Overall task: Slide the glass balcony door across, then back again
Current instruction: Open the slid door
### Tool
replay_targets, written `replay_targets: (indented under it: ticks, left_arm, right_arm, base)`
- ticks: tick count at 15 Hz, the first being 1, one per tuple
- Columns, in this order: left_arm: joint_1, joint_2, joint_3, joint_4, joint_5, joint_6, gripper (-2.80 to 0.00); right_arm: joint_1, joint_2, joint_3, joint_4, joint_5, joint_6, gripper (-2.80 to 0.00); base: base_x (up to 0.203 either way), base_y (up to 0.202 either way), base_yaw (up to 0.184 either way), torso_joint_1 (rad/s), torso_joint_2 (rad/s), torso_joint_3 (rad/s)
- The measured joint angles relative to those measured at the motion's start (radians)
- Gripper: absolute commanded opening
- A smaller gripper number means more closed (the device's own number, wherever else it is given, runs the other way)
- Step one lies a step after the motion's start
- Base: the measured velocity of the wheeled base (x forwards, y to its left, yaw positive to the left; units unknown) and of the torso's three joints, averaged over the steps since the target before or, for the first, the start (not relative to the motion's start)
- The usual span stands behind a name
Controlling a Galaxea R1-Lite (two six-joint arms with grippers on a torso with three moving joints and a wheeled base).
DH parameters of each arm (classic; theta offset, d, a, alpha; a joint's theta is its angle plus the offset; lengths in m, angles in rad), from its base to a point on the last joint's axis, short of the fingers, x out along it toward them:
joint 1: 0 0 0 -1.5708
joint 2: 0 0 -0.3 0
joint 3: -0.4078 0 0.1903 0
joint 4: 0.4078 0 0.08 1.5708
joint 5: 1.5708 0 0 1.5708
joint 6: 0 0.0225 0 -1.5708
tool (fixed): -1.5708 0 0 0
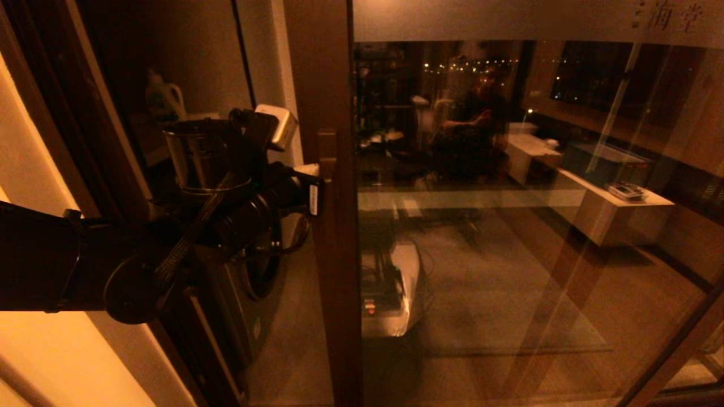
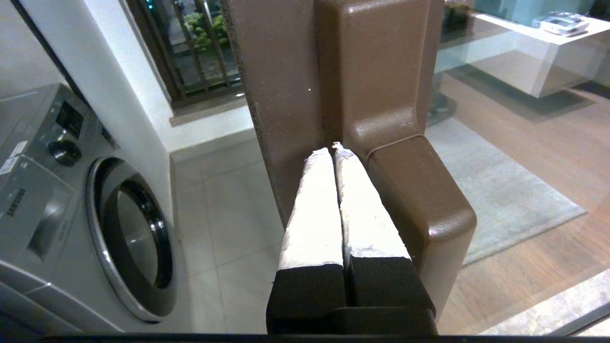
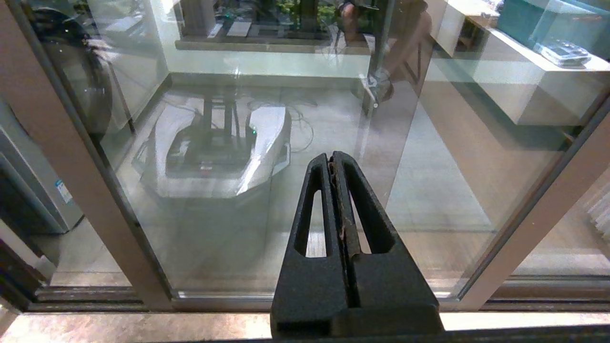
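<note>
The glass balcony door [image 1: 509, 237] fills the middle and right of the head view, with a frosted top band of characters [image 1: 673, 17] and a dark brown stile [image 1: 331, 254]. Its brown bar handle [image 1: 327, 150] sits on that stile. My left gripper [image 1: 313, 198] reaches in from the left, shut and holding nothing. In the left wrist view the left gripper [image 2: 332, 151] has its white-taped tips pressed into the corner between the stile [image 2: 281, 95] and the handle [image 2: 381, 95]. My right gripper [image 3: 332, 159] is shut, low in front of the glass [image 3: 476, 190].
Left of the stile the doorway is open onto a tiled balcony with a washing machine [image 2: 71, 214] and a detergent bottle [image 1: 164, 99]. A barred window [image 2: 190, 43] lies beyond. The floor track [image 3: 238, 305] runs under the door.
</note>
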Motion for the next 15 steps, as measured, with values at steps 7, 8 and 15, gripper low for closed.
replay_targets:
  ticks: [7, 8, 15]
  left_arm:
    - [-0.063, 0.047, -0.049, -0.002, 0.054, 0.010, -2.80]
    - [-0.068, 0.052, -0.050, -0.004, 0.051, 0.010, -2.80]
    - [-0.095, 0.098, -0.090, 0.004, 0.054, 0.011, -2.80]
  right_arm:
    - [0.000, 0.000, 0.000, 0.000, 0.000, 0.000, -2.80]
    - [0.000, 0.000, 0.000, 0.000, 0.000, 0.000, -2.80]
    - [0.000, 0.000, 0.000, 0.000, 0.000, 0.000, -2.80]
  base:
    - [0.000, 0.000, 0.000, 0.000, 0.00, 0.000]
    - [0.000, 0.000, 0.000, 0.000, 0.00, 0.000]
    - [0.000, 0.000, 0.000, 0.000, 0.00, 0.000]
